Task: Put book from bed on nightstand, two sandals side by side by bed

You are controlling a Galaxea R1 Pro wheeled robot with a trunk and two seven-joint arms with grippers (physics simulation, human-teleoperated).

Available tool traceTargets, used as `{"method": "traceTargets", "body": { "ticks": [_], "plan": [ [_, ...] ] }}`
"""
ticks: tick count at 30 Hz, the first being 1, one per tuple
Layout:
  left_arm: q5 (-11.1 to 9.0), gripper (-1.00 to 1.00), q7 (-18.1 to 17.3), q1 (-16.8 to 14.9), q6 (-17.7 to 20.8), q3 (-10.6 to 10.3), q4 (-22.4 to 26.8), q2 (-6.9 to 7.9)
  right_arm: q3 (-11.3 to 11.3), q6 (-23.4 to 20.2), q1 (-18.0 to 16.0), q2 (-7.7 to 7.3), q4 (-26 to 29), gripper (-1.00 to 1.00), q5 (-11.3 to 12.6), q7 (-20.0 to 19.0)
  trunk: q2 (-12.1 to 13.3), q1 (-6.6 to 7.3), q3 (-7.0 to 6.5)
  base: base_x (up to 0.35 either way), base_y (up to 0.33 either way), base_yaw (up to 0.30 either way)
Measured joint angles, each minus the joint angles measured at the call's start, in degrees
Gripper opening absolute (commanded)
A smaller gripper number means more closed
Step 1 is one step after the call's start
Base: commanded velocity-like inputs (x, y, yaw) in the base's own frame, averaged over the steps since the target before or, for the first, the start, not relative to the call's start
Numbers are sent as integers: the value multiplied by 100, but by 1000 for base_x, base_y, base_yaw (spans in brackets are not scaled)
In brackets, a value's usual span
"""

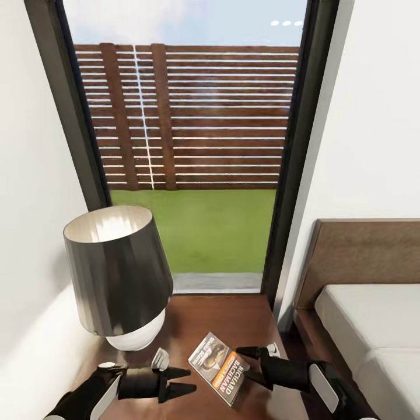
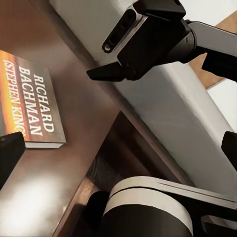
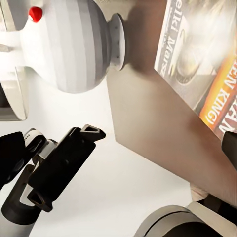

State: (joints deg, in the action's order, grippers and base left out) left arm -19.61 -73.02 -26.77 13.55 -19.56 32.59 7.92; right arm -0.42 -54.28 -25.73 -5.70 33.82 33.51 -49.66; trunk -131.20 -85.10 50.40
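Observation:
The book point(image 1: 220, 366), a thin paperback lettered "Richard Bachman", lies flat on the dark-brown nightstand point(image 1: 224, 315), near its front edge. My left gripper point(image 1: 182, 382) stands open just to the book's left, with nothing between its fingers. My right gripper point(image 1: 252, 363) is open at the book's right edge, one finger on each side of the corner and neither pressing on it. The book's lettered cover point(image 2: 34, 106) also appears in the left wrist view, and its orange band point(image 3: 210, 64) in the right wrist view. The bed point(image 1: 373, 326) is to the right. The sandals are out of view.
A lamp with a dark shade point(image 1: 116, 274) and a round white base point(image 3: 74, 44) stands on the nightstand's left half, close to my left arm. A tall dark-framed window point(image 1: 192, 146) is behind, and a white wall on the left. The brown headboard point(image 1: 364, 256) rises at the right.

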Motion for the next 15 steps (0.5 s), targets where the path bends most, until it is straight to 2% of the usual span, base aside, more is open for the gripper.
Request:
{"method": "traceTargets", "body": {
  "ticks": [6,11,13,15],
  "plan": [
    [3,100,28,0,0,-8,0,-7,1,18,0,-1,29,100,0,-5,241,132,-108,0,0,0],
    [5,100,280,0,0,-10,0,-8,2,42,2,-1,59,100,-6,-7,441,242,-197,0,0,0],
    [6,100,336,0,0,-10,0,-9,2,108,5,-1,61,100,-9,-8,521,286,-233,0,0,0],
    [6,100,372,0,0,-10,0,-9,5,370,7,-1,63,100,-16,-15,602,330,-269,0,0,0]
  ]
}}
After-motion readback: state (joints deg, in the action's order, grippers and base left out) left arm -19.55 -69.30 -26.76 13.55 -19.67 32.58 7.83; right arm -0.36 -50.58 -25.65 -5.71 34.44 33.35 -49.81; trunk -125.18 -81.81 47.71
